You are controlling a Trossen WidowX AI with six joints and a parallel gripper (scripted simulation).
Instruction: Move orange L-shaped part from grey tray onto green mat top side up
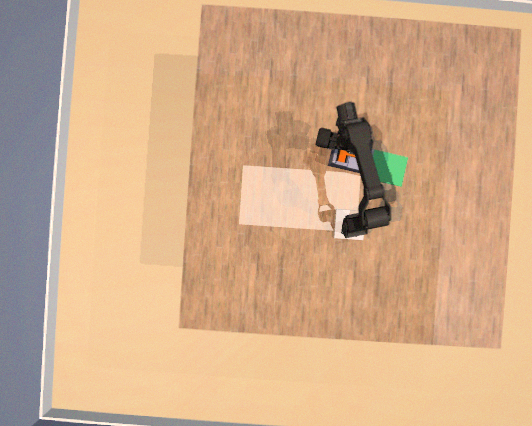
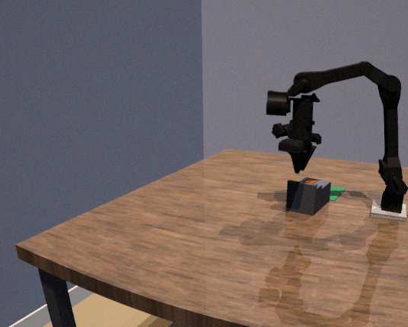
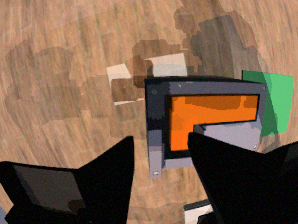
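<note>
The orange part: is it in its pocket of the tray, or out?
In: the wrist view shows the orange part lying level inside the tray.

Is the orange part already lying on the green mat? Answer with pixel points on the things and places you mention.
No, the orange part [image 1: 342,156] [image 2: 310,181] [image 3: 182,111] sits in the tray's [image 1: 331,159] [image 2: 308,199] [image 3: 205,88] pocket.

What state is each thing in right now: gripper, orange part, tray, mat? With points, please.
Gripper [image 2: 298,171] [image 3: 161,140]: partly open, nothing held, above the tray.
Orange L-shaped part [image 1: 342,156] [image 2: 310,181] [image 3: 215,108]: seated in its pocket, not tipped up.
Grey tray [image 2: 309,197] [image 3: 210,88]: upright on the table, pocket upward.
Green mat [image 1: 396,167] [image 2: 337,193] [image 3: 281,102]: flat beside the tray, part not on it.
</note>
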